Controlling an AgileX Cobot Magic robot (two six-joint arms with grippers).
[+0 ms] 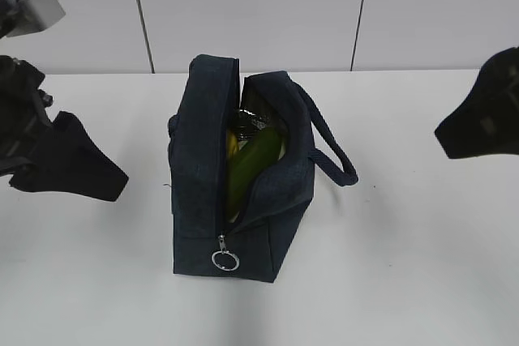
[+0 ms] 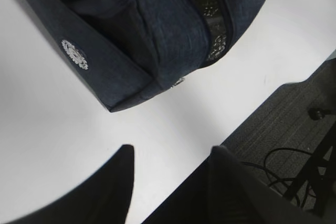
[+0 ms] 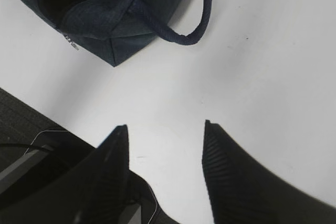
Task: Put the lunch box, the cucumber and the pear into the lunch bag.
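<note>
The boxy dark navy fabric lunch bag (image 1: 235, 176) stands on the white tabletop (image 1: 405, 241) between 2 empty, half-spread end effectors, left (image 2: 170, 153) slightly nearer, with the smooth green cucumber (image 1: 250, 169) lengthwise inside.

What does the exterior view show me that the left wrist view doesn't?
Only the exterior view: the cucumber and a yellow item inside the open lunch bag, its ring pull, and both arms. Only the left wrist view: a white emblem on the bag's side, dark floor with cables, the open left pincer. Both: the bag on the white table.
</note>
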